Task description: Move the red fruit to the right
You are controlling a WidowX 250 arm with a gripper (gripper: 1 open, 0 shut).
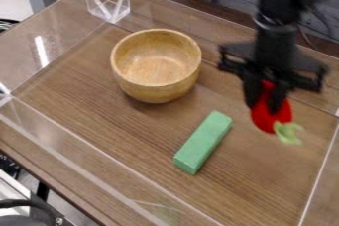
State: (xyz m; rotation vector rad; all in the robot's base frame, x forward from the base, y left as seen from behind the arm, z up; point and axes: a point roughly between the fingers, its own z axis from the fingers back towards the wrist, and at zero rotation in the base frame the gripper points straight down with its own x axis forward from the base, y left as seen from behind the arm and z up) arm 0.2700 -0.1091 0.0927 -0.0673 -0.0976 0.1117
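Red fruit held aloft at the right of my desk [93, 146].

Nearest me, the green block [203, 142] lies flat on the wood; just right of it and beyond, my end effector [273, 117] points down, clamped on the red fruit [275, 116], its green stem [287, 134] hanging below. Farther left sits the wooden bowl [157, 64].

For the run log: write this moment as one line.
gripper: shut on red fruit | fruit: lifted, right of wooden bowl | bowl: empty | green block: on table, untouched
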